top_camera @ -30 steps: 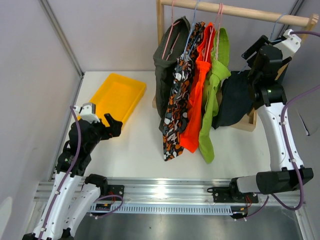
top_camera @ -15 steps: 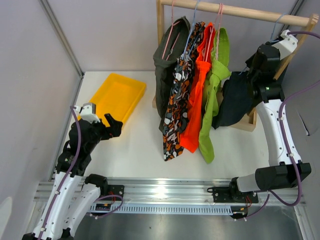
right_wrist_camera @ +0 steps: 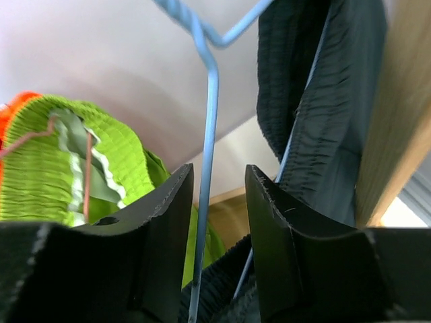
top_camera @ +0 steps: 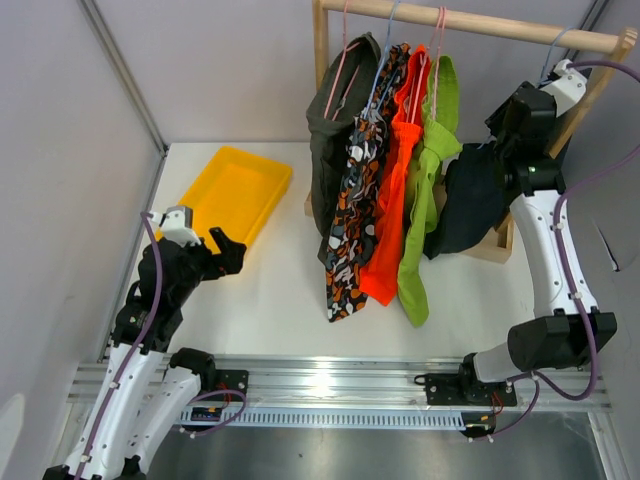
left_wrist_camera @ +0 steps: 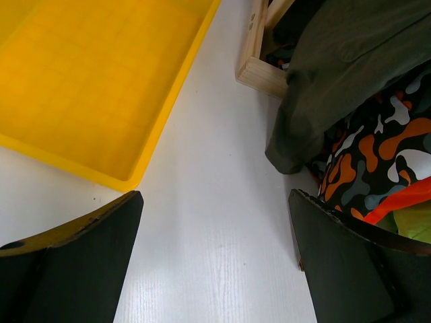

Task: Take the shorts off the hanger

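Several shorts hang on wire hangers from a wooden rail [top_camera: 480, 22]: dark olive [top_camera: 340, 130], camouflage [top_camera: 358, 215], orange [top_camera: 393, 200], lime green [top_camera: 425, 190] and, at the right end, dark navy [top_camera: 470, 195]. My right gripper [top_camera: 512, 118] is up by the navy pair. In the right wrist view its jaws [right_wrist_camera: 219, 185] stand partly apart around the blue wire hanger [right_wrist_camera: 211, 121], with the wire close to the left finger [right_wrist_camera: 165, 222] and a gap on the other side. The navy waistband [right_wrist_camera: 323, 101] hangs beside it. Low at the left, my left gripper [top_camera: 226, 252] is open over bare table.
A yellow tray [top_camera: 235, 190] lies at the back left, also close ahead in the left wrist view [left_wrist_camera: 81, 81]. The rack's wooden base [left_wrist_camera: 259, 67] and right post [right_wrist_camera: 404, 134] are near the grippers. Olive shorts [left_wrist_camera: 350, 67] and camouflage shorts [left_wrist_camera: 377, 155] hang just right of my left gripper.
My right gripper has narrowed from wide open to partly apart round the blue hanger wire and shifted slightly down. The left arm has not moved.
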Motion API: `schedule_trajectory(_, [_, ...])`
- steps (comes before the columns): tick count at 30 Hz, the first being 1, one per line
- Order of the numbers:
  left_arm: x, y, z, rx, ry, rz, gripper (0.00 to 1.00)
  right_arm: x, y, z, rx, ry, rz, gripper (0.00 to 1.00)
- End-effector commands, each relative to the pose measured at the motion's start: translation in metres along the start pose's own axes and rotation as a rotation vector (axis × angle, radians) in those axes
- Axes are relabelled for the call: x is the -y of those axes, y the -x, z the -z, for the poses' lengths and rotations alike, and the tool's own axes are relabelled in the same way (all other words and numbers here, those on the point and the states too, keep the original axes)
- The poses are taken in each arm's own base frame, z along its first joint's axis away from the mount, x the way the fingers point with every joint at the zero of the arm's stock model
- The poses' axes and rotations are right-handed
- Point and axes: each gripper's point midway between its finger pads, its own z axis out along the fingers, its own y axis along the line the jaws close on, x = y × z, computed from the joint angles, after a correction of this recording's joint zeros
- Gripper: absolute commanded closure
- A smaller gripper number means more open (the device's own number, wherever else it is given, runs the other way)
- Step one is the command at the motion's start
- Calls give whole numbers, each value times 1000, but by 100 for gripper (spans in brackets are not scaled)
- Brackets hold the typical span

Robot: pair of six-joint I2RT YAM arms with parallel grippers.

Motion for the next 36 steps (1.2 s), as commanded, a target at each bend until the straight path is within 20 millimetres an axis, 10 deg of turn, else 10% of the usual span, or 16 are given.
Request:
schedule_trajectory(1, [6,7,3,24,-27,-17,4,-5,5,-5,-1,17,-5,57])
schedule_trajectory(12, [10,5,3,14,-40,-25,3,-3,22,11,21,46,-27,100])
schedule_trajectory(19, [46,18,7,20,-202,-99,1,-14,67,68,86,183,-59,100])
schedule_trajectory(28, [182,78,56,76,-551,-258,1,-24,85,150,55,340,-158,100])
schedule_trajectory(36, [350,37,133,109,-1134,-442,1,-30,57,197,-68,458,-276,100])
